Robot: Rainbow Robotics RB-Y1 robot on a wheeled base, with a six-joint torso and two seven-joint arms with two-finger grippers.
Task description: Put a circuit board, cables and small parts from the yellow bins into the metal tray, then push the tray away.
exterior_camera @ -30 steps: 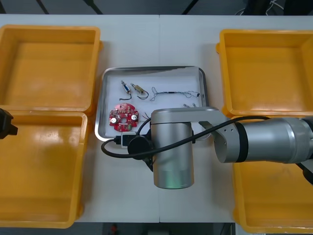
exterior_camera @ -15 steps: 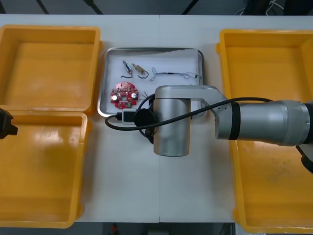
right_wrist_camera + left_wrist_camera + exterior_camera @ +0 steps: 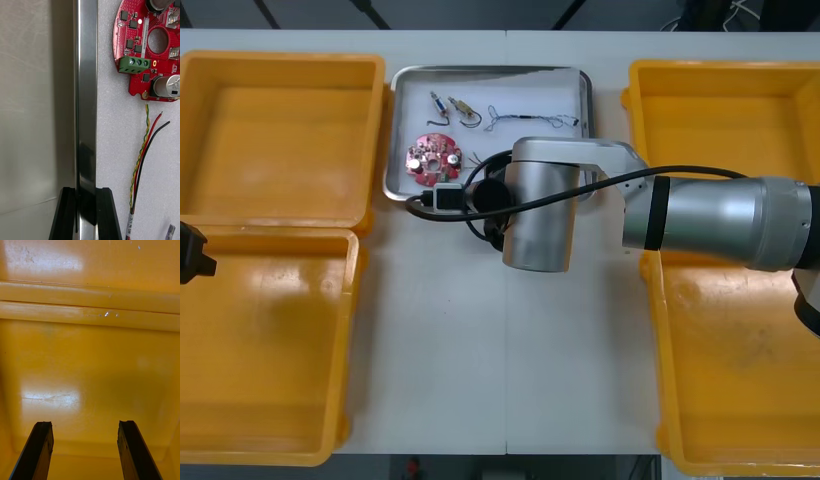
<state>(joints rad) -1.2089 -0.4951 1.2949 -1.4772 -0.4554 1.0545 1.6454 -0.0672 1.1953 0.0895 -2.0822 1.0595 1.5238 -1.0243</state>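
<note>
In tray [image 3: 392, 130]: one circuit board [image 3: 433, 158]; right tool [image 3: 85, 190] pinching rim

— What colour is the circuit board [image 3: 150, 48]?
— Red, with a green terminal block [image 3: 134, 63], beyond the black fingers [image 3: 67, 213].
— And the tray [image 3: 85, 93] between those fingers?
— Shiny silver rim, white inside. Its cables [image 3: 140, 157]: red, black, and twisted yellow-green. Yellow bins [image 3: 280, 135], pale worktop [image 3: 500, 350].

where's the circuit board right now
In the front view, the circuit board lies in the left half of the metal tray, near the small metal parts.
</note>
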